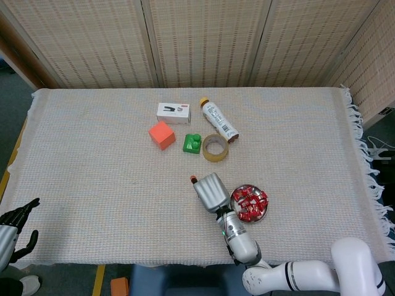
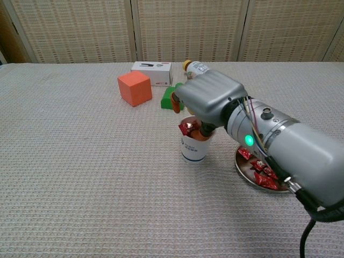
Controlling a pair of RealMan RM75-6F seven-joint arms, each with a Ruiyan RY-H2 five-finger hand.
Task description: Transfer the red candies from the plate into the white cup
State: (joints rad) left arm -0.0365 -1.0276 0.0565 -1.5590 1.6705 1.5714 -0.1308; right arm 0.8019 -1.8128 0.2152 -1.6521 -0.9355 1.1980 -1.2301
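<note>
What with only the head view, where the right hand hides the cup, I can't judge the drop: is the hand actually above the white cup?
Observer: Yes. In the chest view the right hand hangs directly over the upright white cup, fingertips near its rim.
Operator: Any candy inside?
Observer: Yes, red candies show at the cup's mouth. I cannot tell whether the fingers hold one.

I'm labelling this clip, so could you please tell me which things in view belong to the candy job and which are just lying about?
Belonging to the job:
red candies
plate
white cup
right hand, over the cup

Just lying about:
orange cube
green block
tape roll
bottle, on its side
small white box
left hand, at the table edge
</note>
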